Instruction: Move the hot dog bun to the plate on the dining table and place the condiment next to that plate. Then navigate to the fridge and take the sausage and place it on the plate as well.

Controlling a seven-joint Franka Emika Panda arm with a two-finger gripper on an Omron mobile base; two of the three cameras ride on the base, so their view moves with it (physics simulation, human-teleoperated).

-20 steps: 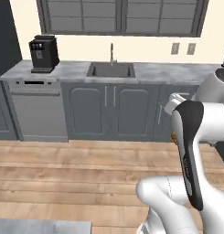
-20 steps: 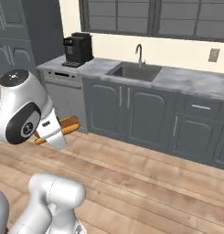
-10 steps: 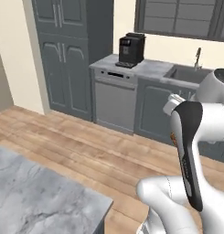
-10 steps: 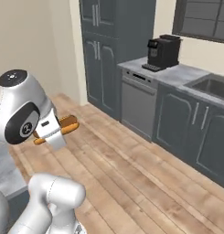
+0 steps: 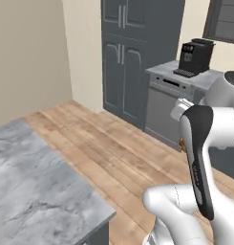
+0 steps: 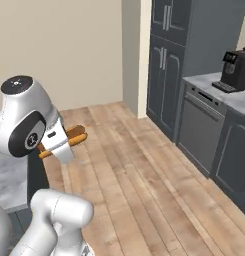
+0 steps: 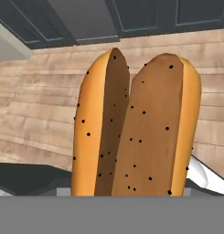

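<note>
The hot dog bun is pinched lengthwise in the gripper at frame left, carried clear for transport to the plate.

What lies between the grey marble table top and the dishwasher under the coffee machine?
Bare wooden floor: the left base view shows nothing standing on it between the marble table top and the dishwasher below the coffee machine.
</note>
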